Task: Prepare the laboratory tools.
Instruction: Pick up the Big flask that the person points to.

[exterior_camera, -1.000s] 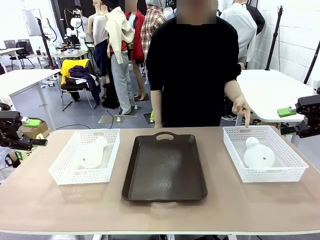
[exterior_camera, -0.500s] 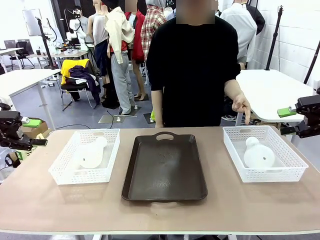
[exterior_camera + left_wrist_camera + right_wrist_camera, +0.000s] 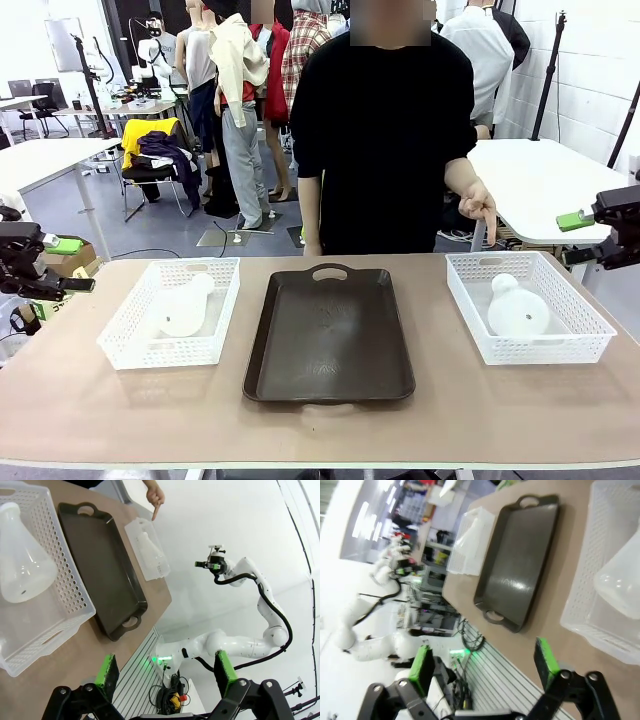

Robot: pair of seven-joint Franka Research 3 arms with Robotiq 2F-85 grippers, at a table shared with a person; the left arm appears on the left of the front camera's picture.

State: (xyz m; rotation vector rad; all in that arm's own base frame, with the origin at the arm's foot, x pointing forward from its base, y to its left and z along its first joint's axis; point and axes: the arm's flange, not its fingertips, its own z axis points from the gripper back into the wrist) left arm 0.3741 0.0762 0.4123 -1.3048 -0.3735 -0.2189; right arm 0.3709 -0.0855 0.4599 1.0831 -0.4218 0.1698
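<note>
A wooden table (image 3: 500, 410) is seen from the robot's side. A dark brown tray (image 3: 330, 340) lies bare at the centre of the frame, with a white mesh basket on either side. Each basket holds one translucent conical flask lying on its side: the left flask (image 3: 185, 305) in the left basket (image 3: 150, 355), the right flask (image 3: 515, 310) in the right basket (image 3: 565, 350).

A person in black stands at the far edge. The person's hand (image 3: 478, 205) pointed down at the far rim of the right basket a second ago. It is still there, forefinger down.

The left gripper (image 3: 85, 264) waits at the left edge of the frame, off the table, fingers spread and empty. The right gripper (image 3: 572, 240), at the right edge, is also released and empty, and has drifted slightly up and outward.

The point is probably a cue for the right flask. The hand has not withdrawn, and no flask has been lifted yet.
</note>
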